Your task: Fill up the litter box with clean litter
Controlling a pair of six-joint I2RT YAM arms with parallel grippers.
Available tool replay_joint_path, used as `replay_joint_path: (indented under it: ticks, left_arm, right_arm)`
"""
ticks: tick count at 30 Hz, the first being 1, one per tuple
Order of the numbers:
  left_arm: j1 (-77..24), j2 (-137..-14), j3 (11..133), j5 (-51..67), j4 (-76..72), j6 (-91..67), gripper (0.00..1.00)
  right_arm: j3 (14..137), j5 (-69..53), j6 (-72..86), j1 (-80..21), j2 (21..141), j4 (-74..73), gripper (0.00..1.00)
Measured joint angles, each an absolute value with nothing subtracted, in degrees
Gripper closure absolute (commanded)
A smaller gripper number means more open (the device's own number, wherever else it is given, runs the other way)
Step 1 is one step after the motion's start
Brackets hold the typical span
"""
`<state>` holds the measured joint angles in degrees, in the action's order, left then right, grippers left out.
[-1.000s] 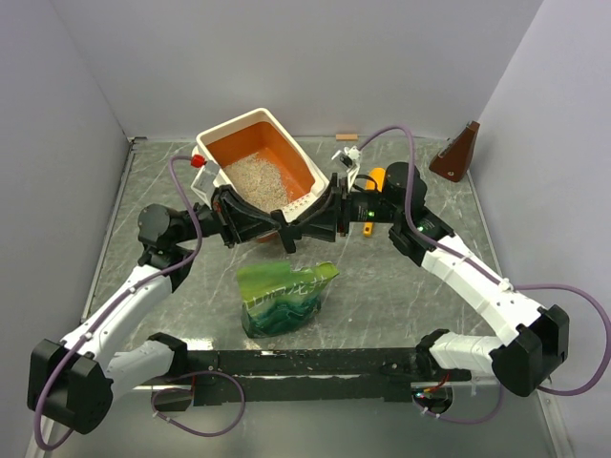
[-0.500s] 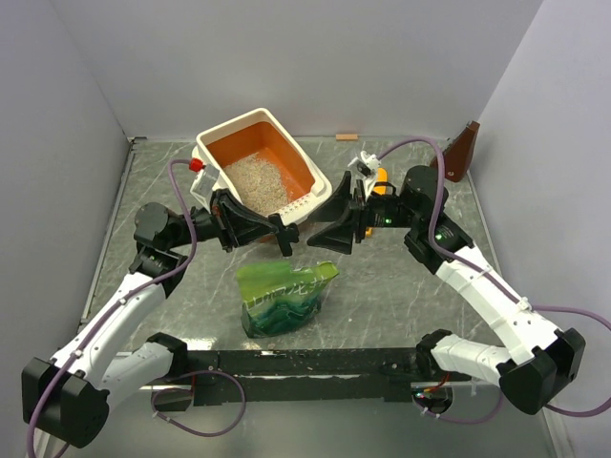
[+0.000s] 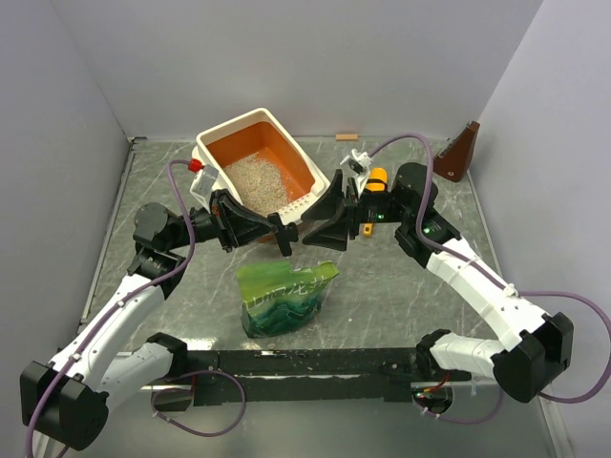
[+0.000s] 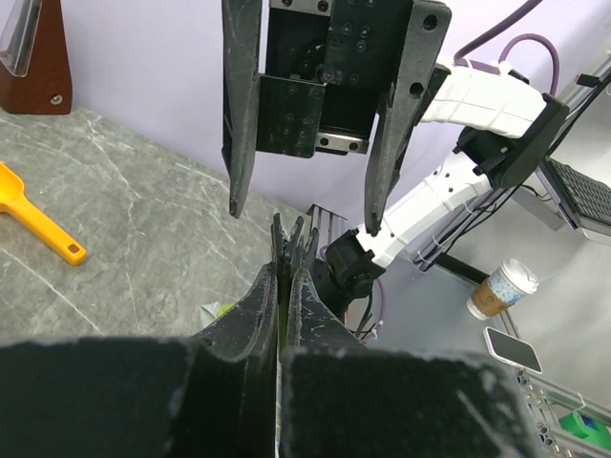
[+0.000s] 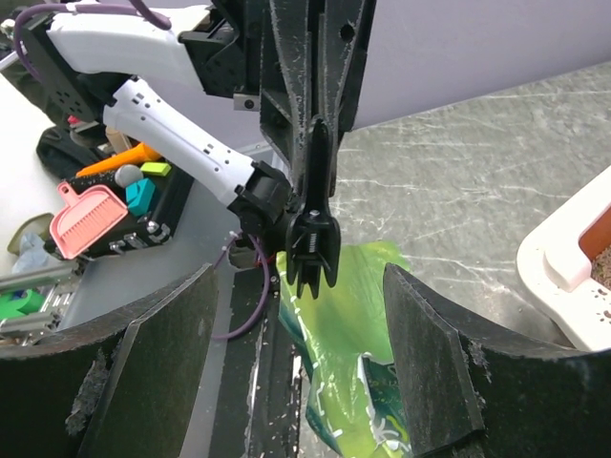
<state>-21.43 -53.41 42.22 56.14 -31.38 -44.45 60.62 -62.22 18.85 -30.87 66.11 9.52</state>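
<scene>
litter (image 3: 256, 181) already lies in the litter box (image 3: 250, 127). we hold a small black clip: left gripper (image 3: 283, 237) pinched closed, right gripper (image 3: 318, 224) spread wide.

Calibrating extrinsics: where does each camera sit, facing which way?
Top external: above and behind the bases, looking down on the table; both arms show, left gripper and right gripper.
Left wrist: on the left arm, looking past its shut fingers at the open right gripper.
Right wrist: on the right arm, looking between its open fingers at the left gripper.
Shared: top and right wrist both show the green bag.
</scene>
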Motion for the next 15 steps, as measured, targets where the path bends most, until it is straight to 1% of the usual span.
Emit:
replay_joint_path:
  ticks: [15]
  left_arm:
    - [-21.43,-53.47,42.26,55.33,-30.00,-44.64,0.99]
  right_arm:
    - [60.62,-62.19,19.94,-33.56,70.06,12.19,0.23]
